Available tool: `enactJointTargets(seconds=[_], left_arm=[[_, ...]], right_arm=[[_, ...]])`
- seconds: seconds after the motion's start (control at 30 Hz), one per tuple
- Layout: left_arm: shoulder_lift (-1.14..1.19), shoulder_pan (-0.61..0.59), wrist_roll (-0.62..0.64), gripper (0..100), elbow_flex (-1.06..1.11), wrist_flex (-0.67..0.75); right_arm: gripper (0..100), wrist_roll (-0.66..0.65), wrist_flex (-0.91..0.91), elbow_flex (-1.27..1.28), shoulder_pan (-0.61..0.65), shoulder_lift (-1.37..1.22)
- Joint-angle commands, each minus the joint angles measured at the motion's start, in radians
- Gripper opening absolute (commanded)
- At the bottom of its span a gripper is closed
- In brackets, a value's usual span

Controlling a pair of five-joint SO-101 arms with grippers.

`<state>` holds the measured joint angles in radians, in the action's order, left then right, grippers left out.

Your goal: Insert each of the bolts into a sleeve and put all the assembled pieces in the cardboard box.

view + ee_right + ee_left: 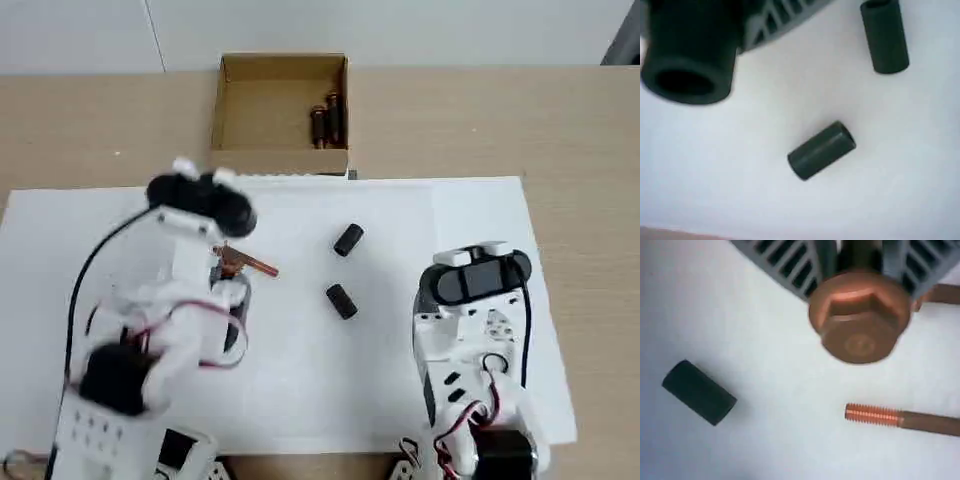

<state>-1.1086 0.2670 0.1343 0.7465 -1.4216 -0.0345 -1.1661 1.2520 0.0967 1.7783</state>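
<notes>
- Pinching the held bolt (pixel 858 322) between ribbed grey fingers (pixel 782 262), the left gripper (pixel 856 262) is pressed onto its shank, with the hexagonal flanged head pointing at the wrist camera.
- A loose bolt (pixel 900 417) lies flat on the white sheet (pixel 300 400) just beside that gripper, threaded end bare.
- The right gripper (pixel 700 20) is clamped around the held sleeve (pixel 690 60), whose open bore faces the camera.
- Two more black sleeves lie on the sheet between the arms, apart from each other: the far sleeve (pixel 347 240) and the near sleeve (pixel 341 301), both on their sides.
- The cardboard box (pixel 240 110) sits on the wooden counter (pixel 100 110) at the sheet's far edge; assembled pieces (pixel 326 124) lie against its right wall.
</notes>
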Motion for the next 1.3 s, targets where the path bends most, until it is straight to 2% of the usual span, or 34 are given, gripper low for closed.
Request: enactJointTargets(seconds=[0.0, 0.1, 0.3, 0.53, 0.7, 0.87, 1.1, 1.27], left_arm=[[-0.199, 0.005, -0.003, 1, 0.134, 0.094], [-0.339, -0.012, -0.003, 1, 0.239, 0.149], [-0.532, -0.129, -0.002, 1, 0.38, 0.238], [-0.701, -0.137, -0.002, 1, 0.49, 0.344], [-0.709, -0.135, 0.008, 1, 0.538, 0.428], [-0.707, -0.126, 0.218, 1, 0.545, 0.508], [-0.707, 0.02, 0.483, 1, 0.555, 0.569], [-0.707, 0.074, 0.509, 1, 0.555, 0.634]], right_arm=[[0.4, 0.017, 0.091, 0.038, 0.051, 0.002], [0.4, 0.031, 0.156, 0.098, 0.145, 0.002], [0.4, 0.063, 0.341, 0.221, 0.292, 0.002], [0.4, 0.061, 0.532, 0.324, 0.424, 0.002], [0.4, 0.061, 0.601, 0.371, 0.492, 0.002], [0.4, 0.058, 0.645, 0.41, 0.558, 0.002], [0.4, 0.048, 0.671, 0.433, 0.642, 0.002], [0.4, -0.035, 0.665, 0.433, 0.659, 0.002]])
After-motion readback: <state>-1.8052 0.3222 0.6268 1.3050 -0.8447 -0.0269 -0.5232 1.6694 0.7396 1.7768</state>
